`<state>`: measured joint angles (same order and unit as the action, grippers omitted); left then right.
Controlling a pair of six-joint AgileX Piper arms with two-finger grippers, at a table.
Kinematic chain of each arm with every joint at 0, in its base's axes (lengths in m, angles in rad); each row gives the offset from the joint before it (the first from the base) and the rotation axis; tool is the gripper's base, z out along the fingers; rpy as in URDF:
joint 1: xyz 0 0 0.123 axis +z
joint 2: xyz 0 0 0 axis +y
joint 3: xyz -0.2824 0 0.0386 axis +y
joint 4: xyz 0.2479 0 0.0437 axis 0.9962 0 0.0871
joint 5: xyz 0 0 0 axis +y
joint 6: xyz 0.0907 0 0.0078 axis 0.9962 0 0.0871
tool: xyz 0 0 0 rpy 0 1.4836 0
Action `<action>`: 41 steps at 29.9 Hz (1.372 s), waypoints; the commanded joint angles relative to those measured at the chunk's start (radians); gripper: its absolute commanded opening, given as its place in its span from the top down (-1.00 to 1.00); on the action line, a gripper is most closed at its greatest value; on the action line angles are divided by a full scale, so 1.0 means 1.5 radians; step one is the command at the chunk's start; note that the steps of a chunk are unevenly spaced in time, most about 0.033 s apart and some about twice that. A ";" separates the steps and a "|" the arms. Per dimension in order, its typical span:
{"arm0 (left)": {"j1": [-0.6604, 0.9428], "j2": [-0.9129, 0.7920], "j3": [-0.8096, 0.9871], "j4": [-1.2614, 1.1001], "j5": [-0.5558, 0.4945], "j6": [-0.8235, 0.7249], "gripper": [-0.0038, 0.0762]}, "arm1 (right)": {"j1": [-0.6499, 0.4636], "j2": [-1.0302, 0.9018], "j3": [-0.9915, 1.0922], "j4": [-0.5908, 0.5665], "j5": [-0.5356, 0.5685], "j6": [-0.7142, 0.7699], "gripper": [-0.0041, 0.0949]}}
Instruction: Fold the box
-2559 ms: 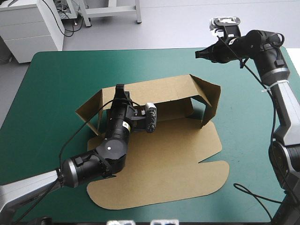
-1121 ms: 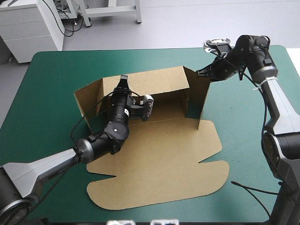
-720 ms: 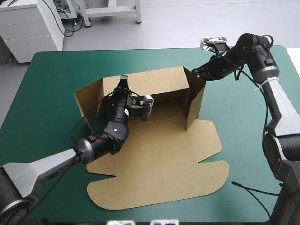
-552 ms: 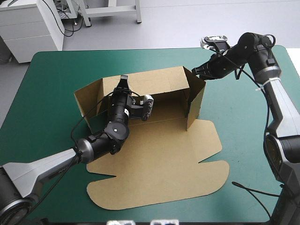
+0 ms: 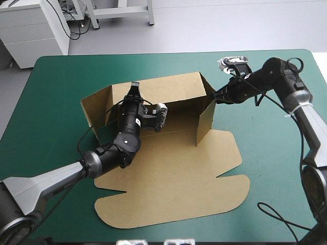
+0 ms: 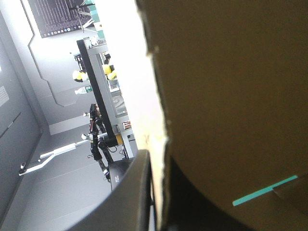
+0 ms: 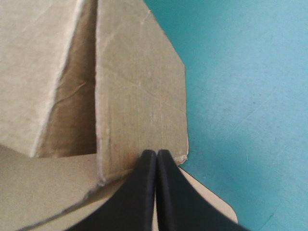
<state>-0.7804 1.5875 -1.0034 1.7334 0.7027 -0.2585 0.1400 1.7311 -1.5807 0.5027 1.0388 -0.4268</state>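
Mid-frame on the counter (image 5: 61, 81), the left fingers (image 6: 130, 197) are pinching the back wall of the box (image 5: 168, 173) while the closed right fingers (image 7: 147, 192) are pressing its side flap, risking glancing off its edge.

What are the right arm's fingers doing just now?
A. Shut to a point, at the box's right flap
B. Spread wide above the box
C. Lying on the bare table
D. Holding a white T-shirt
A: in the right wrist view the right fingers meet in one point, tip at the right flap of the box.
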 commanded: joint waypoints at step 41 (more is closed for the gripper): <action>-0.003 -0.017 -0.015 0.066 0.005 -0.006 0.92 | 0.083 -0.055 0.259 0.311 -0.316 -0.430 -0.55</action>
<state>-0.7804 1.5875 -1.0034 1.7337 0.7040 -0.2585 0.2309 1.7017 -1.1788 0.9094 0.6483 -1.0494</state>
